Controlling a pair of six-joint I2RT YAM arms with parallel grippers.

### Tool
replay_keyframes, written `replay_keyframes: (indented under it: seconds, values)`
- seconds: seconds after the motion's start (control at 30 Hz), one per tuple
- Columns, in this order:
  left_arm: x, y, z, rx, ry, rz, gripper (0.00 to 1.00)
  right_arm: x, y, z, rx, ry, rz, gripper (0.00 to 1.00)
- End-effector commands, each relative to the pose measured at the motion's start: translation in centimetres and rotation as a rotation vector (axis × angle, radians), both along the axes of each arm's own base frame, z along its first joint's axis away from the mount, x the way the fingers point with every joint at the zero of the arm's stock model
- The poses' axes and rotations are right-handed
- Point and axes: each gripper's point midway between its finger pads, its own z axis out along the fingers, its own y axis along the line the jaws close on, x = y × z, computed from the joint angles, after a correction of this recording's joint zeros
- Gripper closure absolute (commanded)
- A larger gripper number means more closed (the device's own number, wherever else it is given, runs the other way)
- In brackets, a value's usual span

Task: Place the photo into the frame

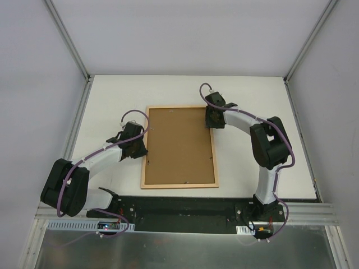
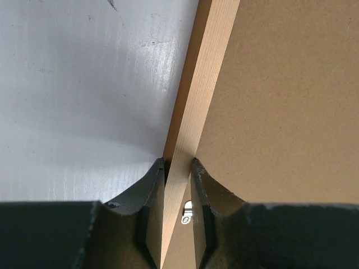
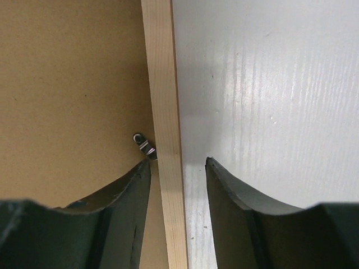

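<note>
Starting at the near side of the table (image 1: 112,89), the frame (image 1: 179,147) lies face down, brown fibreboard back uppermost, its long axis running away from the arm bases. No photo is visible in any view; whether it already sits under the backing cannot be told.

Left gripper (image 2: 178,168) stands at the frame's left rail, about midway along it. The wrist view shows both fingers pressed against the wooden border, one on the outer face and one on the inner, so this claw is clamped on the rail. A small metal retaining tab (image 2: 187,213) sits between the fingers on the backing side.

Farther out, the right gripper (image 3: 176,165) straddles the right rail near the far corner. Its jaws stand parted, with clear space between the outer finger and the wood; it grips nothing. A second retaining tab (image 3: 143,144) lies just inside the rail, beside the inner finger (image 3: 132,196).

Judgement: the right claw is nearer that tab, which lies toward the frame's centre from it.
</note>
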Motion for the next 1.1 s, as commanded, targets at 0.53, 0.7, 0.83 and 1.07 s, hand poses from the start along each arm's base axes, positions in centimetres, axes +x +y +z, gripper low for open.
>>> replay_keyframes:
  seconds: [0.53,0.7,0.83,1.07]
  values:
    - [-0.9,0.5,-0.1,0.020,0.030,0.003,0.95,1.7,1.6,0.4,0.022,0.014,0.075,0.63]
    - [-1.0,0.6,-0.1,0.024,0.032,0.004,0.95,1.2,1.5,0.3,0.032,0.015,0.074,0.63]
    - [-0.9,0.5,0.0,0.021,0.031,0.006,0.95,1.1,1.4,0.1,0.028,0.021,0.071,0.69]
    - [-0.8,0.4,0.1,0.018,0.031,0.004,0.95,0.6,1.4,-0.2,0.032,0.027,0.077,0.76]
